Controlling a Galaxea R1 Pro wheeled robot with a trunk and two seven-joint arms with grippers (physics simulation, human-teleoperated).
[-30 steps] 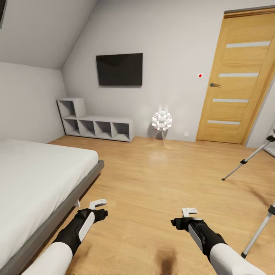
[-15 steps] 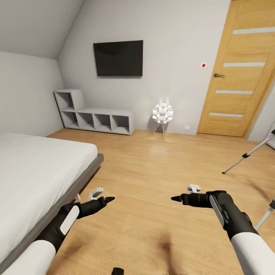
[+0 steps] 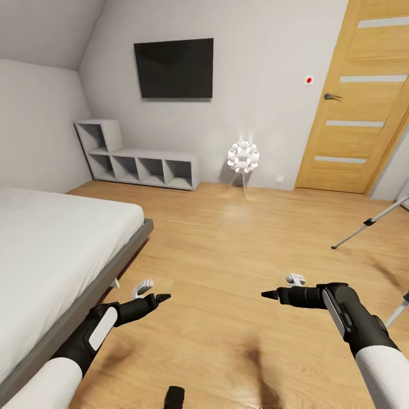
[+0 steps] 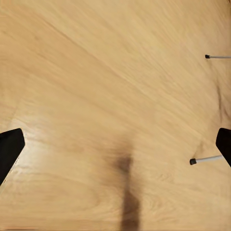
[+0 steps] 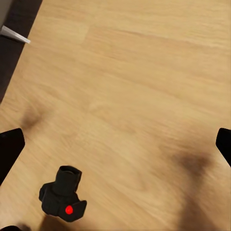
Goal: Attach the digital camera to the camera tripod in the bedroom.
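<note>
Lying on floor [image 5: 144, 72], digital camera [image 5: 62, 195] clearest from right wrist; both end effectors [image 3: 149, 291] [image 3: 281, 286] spread, empty.

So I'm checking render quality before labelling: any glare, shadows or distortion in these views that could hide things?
Head view: wide-angle bend slants the door; the floor lamp glows with a soft sheen below; dark shadow smudges mark the floor. Left wrist view: a dark shadow streak crosses the planks, and the camera tripod feet stay crisp. Right wrist view: soft shadow patches, with the digital camera clear.
</note>
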